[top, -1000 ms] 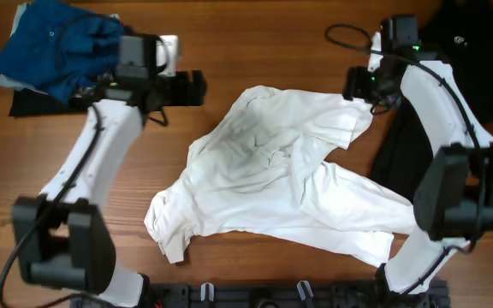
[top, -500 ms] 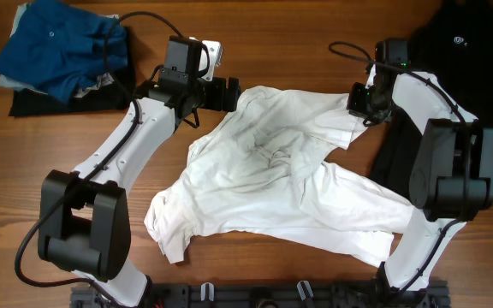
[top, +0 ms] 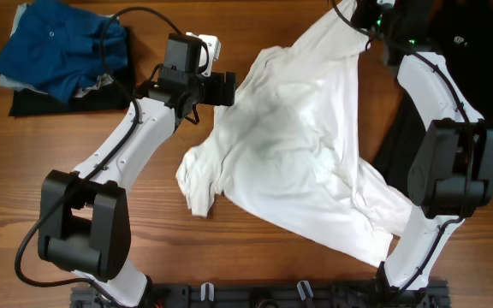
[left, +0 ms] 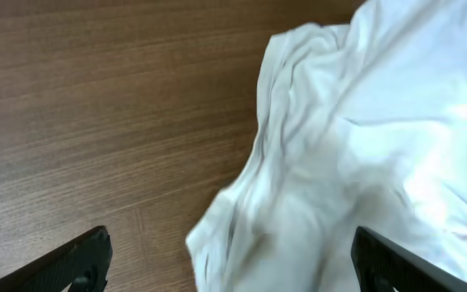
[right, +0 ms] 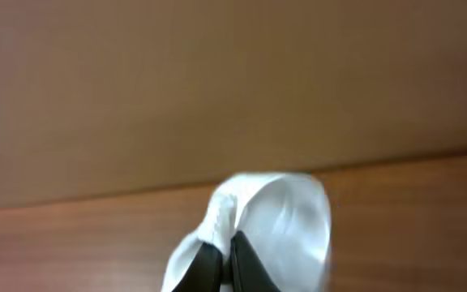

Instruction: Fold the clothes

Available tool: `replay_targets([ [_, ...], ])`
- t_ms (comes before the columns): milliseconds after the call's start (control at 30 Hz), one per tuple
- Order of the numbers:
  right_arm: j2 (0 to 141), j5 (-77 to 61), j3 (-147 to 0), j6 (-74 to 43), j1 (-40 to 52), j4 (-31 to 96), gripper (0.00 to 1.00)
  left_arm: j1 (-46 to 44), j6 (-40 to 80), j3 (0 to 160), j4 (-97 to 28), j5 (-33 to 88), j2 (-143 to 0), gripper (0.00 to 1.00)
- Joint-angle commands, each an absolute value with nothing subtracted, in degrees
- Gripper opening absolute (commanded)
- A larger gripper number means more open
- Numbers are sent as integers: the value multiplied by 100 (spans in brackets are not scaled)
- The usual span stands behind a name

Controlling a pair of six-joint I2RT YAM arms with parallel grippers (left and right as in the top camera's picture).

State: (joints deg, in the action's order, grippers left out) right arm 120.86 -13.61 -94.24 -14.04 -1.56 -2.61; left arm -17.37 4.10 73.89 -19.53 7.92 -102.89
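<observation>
White T-shirt (top: 298, 145): spread across the middle of the counter. One corner is held at the far right and the rest trails in a long sheet to the near right. A rumpled flap hangs at its left edge, and a faint grey patch shows mid-cloth.
Right gripper (top: 368, 19): clamped on a pinch of the white cloth at that far-right corner. Its wrist view shows the fold squeezed between the dark fingers (right: 207, 264).
Left gripper (top: 228, 88): jaws spread wide, holding nothing, just beside the shirt's far-left edge. Its wrist view shows a bunched seam of cloth directly below.
Step in hand: by the look of it, stretching the shirt out flat before any fold. No fold is made yet.
Doing it well: the left gripper should come down on the bunched far-left edge and take only the outer hem, closing fully before any pull. The two grippers can then draw apart along the far side until the edge runs straight, and lower the cloth together.
Pace: a slow draw would let the near-right tail slide out smooth.
Risk: a grab that catches several layers would probably lock in the left flap's creases.
Blue shirt (top: 58, 43): heaped at the far left, well apart.
Black garments (top: 478, 43): piled at the far right, beside the right arm.
Counter (top: 255, 257): brown wood grain.
</observation>
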Motion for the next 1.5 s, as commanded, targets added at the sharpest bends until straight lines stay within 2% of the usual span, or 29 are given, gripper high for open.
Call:
replay_targets([
  [0,12125,-1214,-9494,-1345,-115,-301,83,-1737,342,7459,-1787,760,-10388,93],
  [33,12055,-1267,-9494,-1280,-115,-99,100,-1737,340,7459,-1728,816,-10451,91],
  [333,11321,-1573,-9494,-781,16,2971,99,-1509,-91,7459,-2689,1000,-10807,83],
  [433,11321,-1564,-9494,-749,148,3264,99,-1509,-130,7459,-2582,998,-11253,81],
  [600,11323,-1551,-9491,-751,187,3273,90,-1625,-110,7459,-2204,998,-11760,77],
  [667,11323,-1551,-9491,-749,187,3295,89,-1678,-110,7459,-2018,945,-11804,72],
  [800,11323,-1549,-9491,-749,187,3380,88,-2005,-128,7459,-1619,447,-12158,47],
  [833,11323,-1549,-9491,-746,187,3385,87,-2084,-123,7459,-1682,152,-12193,33],
  [867,11323,-1551,-9491,-751,187,3409,87,-2134,-43,7459,-1822,-408,-12197,13],
  [900,11323,-1551,-9487,-749,189,3426,86,-2119,248,7459,-1914,-897,-12182,5],
  [1000,11325,-1551,-9437,-755,193,3522,82,-1695,1168,7500,-2606,-1935,-11966,4],
  [1233,11327,-1603,-9404,-764,209,3846,83,333,1396,7614,-4219,-2047,-11299,4],
  [1300,11327,-1662,-9404,-762,209,4018,97,1007,1389,7614,-4545,-2049,-11279,4],
  [1333,11327,-1660,-9404,-742,209,4082,100,1197,1369,7616,-4635,-2075,-11279,6],
  [1467,11321,-1820,-9411,-596,209,4372,99,1588,1315,7728,-4864,-2471,-11128,4],
])
